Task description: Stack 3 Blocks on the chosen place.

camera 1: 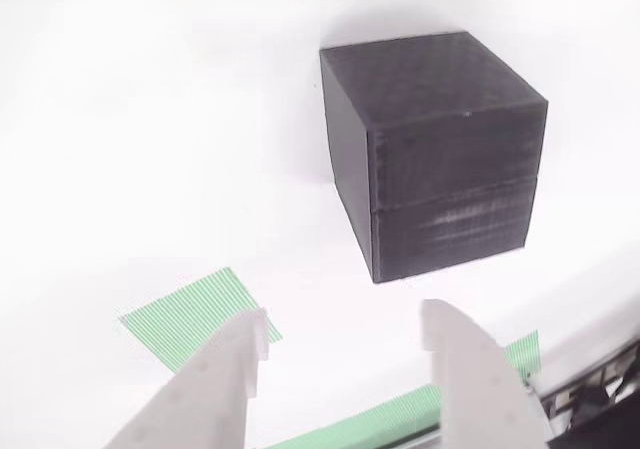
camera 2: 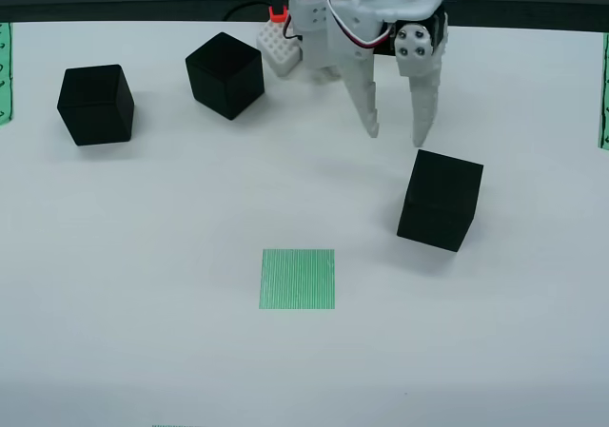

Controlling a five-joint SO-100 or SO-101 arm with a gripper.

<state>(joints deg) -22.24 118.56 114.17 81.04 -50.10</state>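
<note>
- Black and matte, three cubes sit on the white tabletop (camera 2: 143,351) in the fixed front view; none is stacked and none is on the striped patch.
- One block (camera 2: 439,200) lies right of centre in that view, just up and to the right of the green-and-white striped square (camera 2: 298,279), apart from it.
- From the view that rides on the claw, this same block (camera 1: 435,154) shows finely textured faces, sharp edges and a faint horizontal line across its front face.
- A second block (camera 2: 225,74) stands up and left of centre, turned corner-on to the camera.
- A third block (camera 2: 95,104) rests further left, well apart from the square.
- The square patch (camera 1: 195,316) appears at lower left in the riding view, partly behind one white finger (camera 1: 225,374).
- The white claw (camera 2: 395,127) hangs just above and behind the right-hand block, fingers spread apart and holding nothing.
- Its tips do not touch the block.
- A small white studded brick (camera 2: 283,48) lies by the arm's base, beside the second block.
- Narrow green striped strips (camera 2: 603,89) run along the side edges of the tabletop.
</note>
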